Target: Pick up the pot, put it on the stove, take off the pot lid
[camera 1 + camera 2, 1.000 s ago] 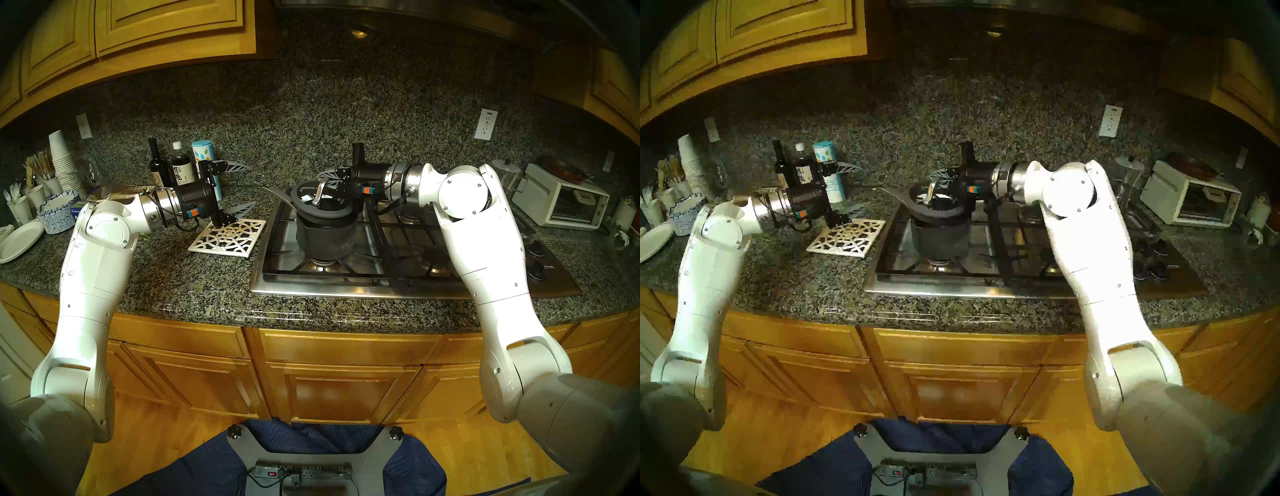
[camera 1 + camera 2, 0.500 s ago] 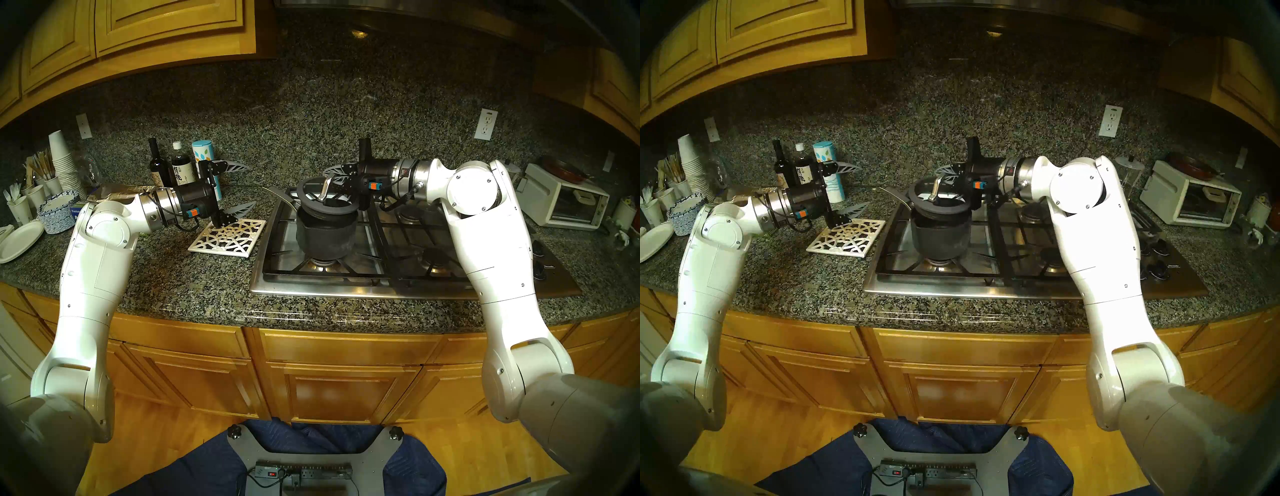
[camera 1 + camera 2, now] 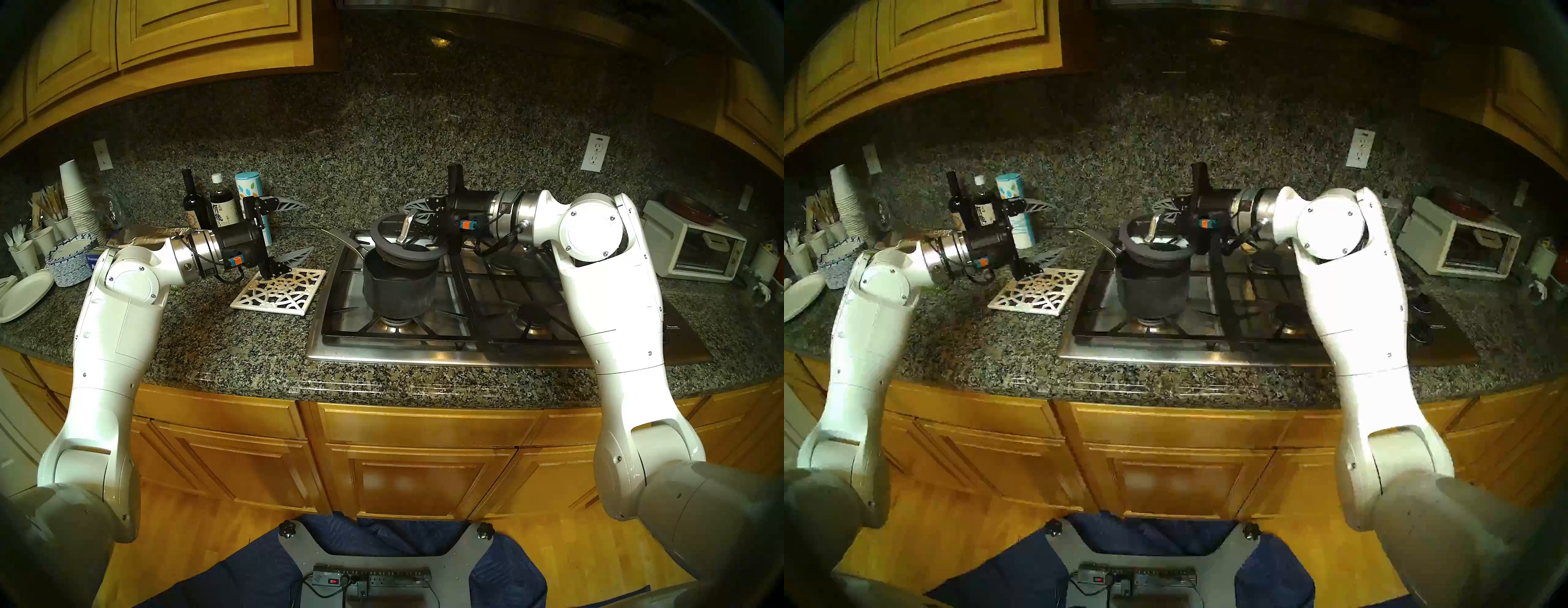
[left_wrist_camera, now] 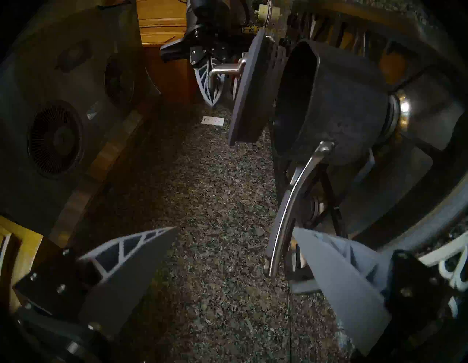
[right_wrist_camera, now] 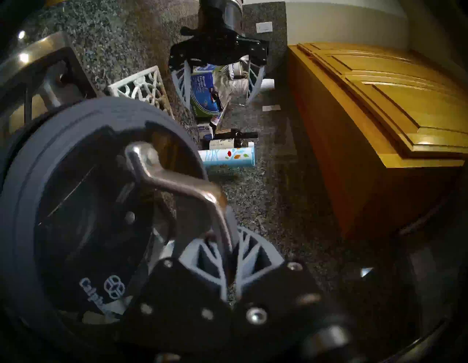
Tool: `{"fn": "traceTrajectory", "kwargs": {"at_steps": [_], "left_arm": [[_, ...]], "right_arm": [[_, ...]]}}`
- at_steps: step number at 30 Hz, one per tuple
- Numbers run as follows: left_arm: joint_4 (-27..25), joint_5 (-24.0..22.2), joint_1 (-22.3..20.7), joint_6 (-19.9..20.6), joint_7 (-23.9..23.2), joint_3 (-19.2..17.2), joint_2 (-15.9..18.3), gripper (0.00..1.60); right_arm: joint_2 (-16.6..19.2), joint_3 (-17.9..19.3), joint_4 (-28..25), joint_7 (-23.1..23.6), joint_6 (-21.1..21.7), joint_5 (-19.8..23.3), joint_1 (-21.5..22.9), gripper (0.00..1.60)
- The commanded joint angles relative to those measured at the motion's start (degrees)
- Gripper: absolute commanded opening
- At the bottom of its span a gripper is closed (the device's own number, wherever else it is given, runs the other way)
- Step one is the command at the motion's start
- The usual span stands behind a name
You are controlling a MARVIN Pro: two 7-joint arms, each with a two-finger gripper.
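The dark grey pot (image 3: 399, 288) (image 3: 1151, 288) stands on the front left burner of the steel stove (image 3: 424, 354), its thin handle (image 4: 286, 207) pointing back left. My right gripper (image 3: 418, 220) (image 5: 229, 243) is shut on the silver arched handle (image 5: 177, 182) of the pot lid (image 3: 407, 254) (image 4: 250, 93). The lid hangs tilted just above the pot, with a gap to the rim showing in the left wrist view. My left gripper (image 3: 292, 229) (image 4: 235, 240) is open and empty, above the counter left of the stove, near the end of the pot handle.
A white lattice trivet (image 3: 280, 293) lies on the granite between the left gripper and the stove. Bottles (image 3: 193, 204) and a canister (image 3: 250, 191) stand behind it. Paper cups and plates (image 3: 72, 199) crowd the far left. A white toaster oven (image 3: 695, 250) sits right of the stove.
The right gripper has raised the lid off the pot and drawn it up and to the right, tilting it. The left arm and the pot have stayed put.
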Motion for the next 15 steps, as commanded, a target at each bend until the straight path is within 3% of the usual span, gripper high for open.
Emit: {"fn": "traceTrajectory", "kwargs": {"at_steps": [1, 15], "left_arm": [[-1.17, -0.96, -2.00, -0.14, 0.76, -0.71, -0.13, 1.60], [-1.17, -1.00, -2.01, -0.14, 0.75, -0.71, -0.13, 1.60]], "right_arm": [[1.04, 2.75, -4.62, 0.04, 0.96, 1.58, 1.10, 0.00], [4.14, 7.34, -11.00, 3.99, 3.66, 3.59, -3.31, 0.00]]}}
